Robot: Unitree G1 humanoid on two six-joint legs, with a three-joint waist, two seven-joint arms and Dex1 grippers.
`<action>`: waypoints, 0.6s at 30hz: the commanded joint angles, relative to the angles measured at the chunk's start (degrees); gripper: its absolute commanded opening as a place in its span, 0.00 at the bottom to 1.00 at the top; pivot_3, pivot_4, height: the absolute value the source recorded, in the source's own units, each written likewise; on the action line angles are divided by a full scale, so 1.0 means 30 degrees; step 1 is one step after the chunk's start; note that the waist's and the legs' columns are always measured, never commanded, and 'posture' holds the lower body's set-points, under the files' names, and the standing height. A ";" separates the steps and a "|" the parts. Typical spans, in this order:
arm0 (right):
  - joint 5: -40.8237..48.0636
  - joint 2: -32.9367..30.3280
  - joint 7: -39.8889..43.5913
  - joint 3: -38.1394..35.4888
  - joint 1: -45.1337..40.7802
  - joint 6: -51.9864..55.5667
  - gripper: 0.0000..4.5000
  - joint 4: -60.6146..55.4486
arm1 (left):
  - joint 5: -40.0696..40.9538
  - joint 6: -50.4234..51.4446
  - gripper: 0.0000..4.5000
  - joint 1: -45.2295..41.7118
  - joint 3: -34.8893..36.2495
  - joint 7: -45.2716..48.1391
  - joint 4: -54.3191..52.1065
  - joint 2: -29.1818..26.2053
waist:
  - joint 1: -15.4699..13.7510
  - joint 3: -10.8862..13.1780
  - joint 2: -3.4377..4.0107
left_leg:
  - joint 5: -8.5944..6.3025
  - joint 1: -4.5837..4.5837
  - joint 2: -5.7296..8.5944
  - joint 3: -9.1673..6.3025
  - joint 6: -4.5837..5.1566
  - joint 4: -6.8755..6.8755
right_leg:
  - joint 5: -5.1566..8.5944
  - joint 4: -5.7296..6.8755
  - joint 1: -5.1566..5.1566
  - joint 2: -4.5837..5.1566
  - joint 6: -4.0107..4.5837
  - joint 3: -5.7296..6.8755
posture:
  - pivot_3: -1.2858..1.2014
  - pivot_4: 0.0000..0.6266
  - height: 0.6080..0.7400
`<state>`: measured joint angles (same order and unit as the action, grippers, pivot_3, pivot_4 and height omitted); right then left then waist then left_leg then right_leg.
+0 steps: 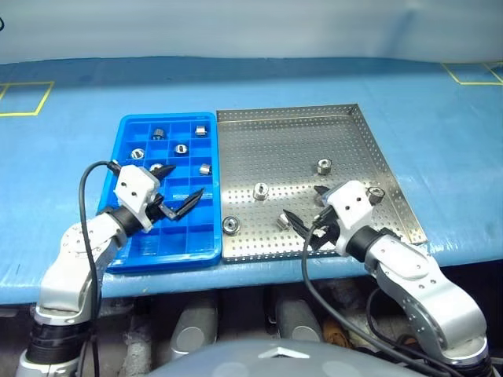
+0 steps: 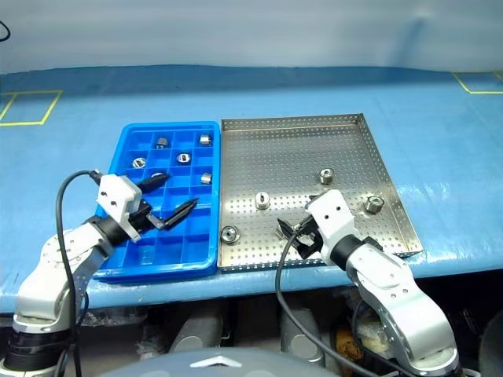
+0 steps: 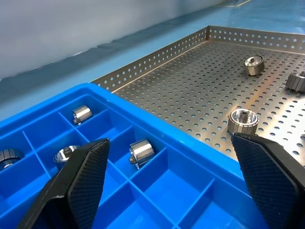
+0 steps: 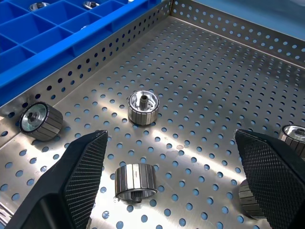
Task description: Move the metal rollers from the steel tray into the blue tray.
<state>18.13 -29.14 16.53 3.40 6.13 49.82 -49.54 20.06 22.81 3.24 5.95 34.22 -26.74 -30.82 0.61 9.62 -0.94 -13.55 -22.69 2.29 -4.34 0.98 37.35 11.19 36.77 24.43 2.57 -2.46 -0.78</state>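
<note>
I had both grippers wide open, nothing held. Left gripper (image 1: 174, 188) hung over the blue tray (image 1: 130, 250); right gripper (image 1: 302, 206) over the steel tray (image 1: 299, 133) beside it. About five rollers (image 1: 260, 192) lay loose in the steel tray, roughly six sat in blue compartments, count uncertain.

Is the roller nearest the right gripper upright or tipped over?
Tipped. The roller between the right gripper's open fingers lies on its side on the steel tray.
</note>
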 commanded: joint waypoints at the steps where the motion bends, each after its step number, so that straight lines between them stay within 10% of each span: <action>1: -0.0283 0.0149 0.0094 -0.0021 0.0233 -0.1080 1.00 -0.0097 | -0.0689 -0.1596 0.99 0.0163 0.0023 -0.0222 -0.0009 0.0323 | -0.0036 -0.0002 -0.0003 | 0.0000 0.0000 0.0000 -0.0003 0.0000 0.0002 | 0.0000 -0.0002 -0.0003 0.0000 0.0000 0.0003 | 0.52 0.24 1.00; 18: -0.0591 0.0979 -0.0257 -0.0086 0.0397 -0.0767 1.00 -0.0135 | 0.0164 0.2703 0.99 -0.3806 -0.1477 0.1217 0.0235 -0.1435 | -0.0071 0.0004 -0.0011 | 0.0004 -0.0023 0.0001 -0.0048 -0.0003 0.0069 | -0.0001 0.0024 -0.0019 -0.0029 -0.0003 0.0028 | 0.51 0.24 1.00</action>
<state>15.79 -26.71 16.48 4.50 7.83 46.16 -47.79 19.22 26.97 -4.03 2.20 36.65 -25.15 -33.81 0.40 9.63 -0.97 -13.54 -22.74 2.29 -4.48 0.97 37.60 11.18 36.84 24.35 2.47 -2.47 -0.69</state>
